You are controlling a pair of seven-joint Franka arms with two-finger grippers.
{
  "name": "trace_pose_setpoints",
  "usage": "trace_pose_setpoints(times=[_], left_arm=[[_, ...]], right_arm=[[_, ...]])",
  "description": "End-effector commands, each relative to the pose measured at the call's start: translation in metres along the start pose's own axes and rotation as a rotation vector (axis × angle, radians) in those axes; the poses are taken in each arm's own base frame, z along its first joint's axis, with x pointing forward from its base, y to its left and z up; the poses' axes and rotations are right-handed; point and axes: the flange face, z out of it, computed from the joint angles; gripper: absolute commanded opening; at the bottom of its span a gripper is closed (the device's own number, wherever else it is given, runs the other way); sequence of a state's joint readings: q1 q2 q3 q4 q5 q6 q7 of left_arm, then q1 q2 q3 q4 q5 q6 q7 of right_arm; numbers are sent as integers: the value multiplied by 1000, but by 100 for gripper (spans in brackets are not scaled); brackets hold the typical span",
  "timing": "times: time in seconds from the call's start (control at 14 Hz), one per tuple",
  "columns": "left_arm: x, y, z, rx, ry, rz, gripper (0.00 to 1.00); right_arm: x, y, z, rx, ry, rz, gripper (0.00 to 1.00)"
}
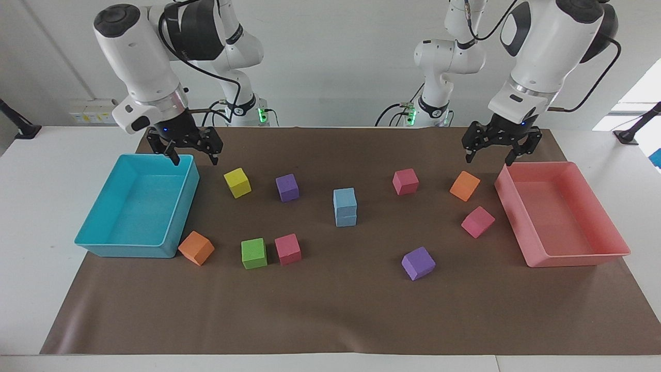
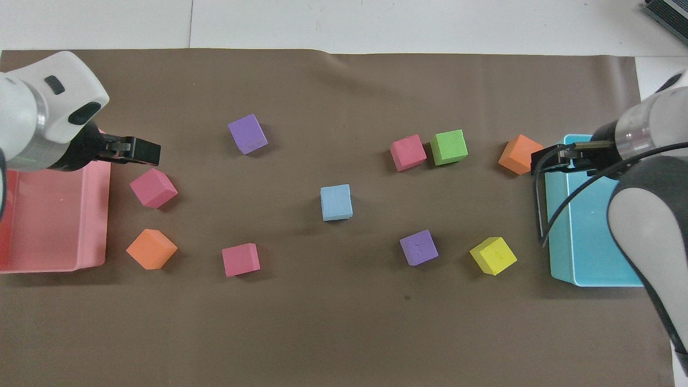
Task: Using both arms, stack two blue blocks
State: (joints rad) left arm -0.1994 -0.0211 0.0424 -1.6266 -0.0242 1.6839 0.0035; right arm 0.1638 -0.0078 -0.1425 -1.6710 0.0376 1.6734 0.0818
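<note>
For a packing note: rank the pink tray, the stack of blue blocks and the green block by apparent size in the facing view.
1. pink tray
2. stack of blue blocks, two cubes high
3. green block, a single cube

We see the worktop (image 1: 31, 217) from two high cameras, half a turn apart. One faces the robots from across it, taking in both arms, the wall and the whole brown mat (image 1: 330, 310). The other sits above the robots' end, looking forward and steeply down, closer in. Both share the mat, the cubes between the claws, and the trays under each claw.
</note>
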Motion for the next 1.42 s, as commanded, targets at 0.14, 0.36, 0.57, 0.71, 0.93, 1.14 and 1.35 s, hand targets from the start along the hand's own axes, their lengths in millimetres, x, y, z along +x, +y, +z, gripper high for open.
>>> trace_pose_setpoints(times=[0.14, 0.36, 0.57, 0.71, 0.93, 1.14, 1.35], left_arm=[[-23, -26, -37, 5, -73, 34, 100], [-16, -46, -51, 9, -111, -3, 100], [-16, -41, -51, 12, -114, 3, 100], [-16, -46, -52, 15, -110, -2, 100], [-25, -43, -50, 11, -123, 6, 100], [-31, -40, -46, 10, -134, 13, 100], [-31, -40, -46, 10, -133, 13, 100]], right_arm=[[-14, 45, -10, -13, -33, 77, 100], [-17, 55, -13, -9, -43, 82, 100], [-25, 61, -42, -19, -56, 4, 100], [-33, 67, -65, -31, -40, 11, 100], [-57, 58, -103, -62, 8, -23, 100], [-71, 58, -107, -70, 16, -40, 100], [-75, 48, -102, -67, 10, -70, 100]])
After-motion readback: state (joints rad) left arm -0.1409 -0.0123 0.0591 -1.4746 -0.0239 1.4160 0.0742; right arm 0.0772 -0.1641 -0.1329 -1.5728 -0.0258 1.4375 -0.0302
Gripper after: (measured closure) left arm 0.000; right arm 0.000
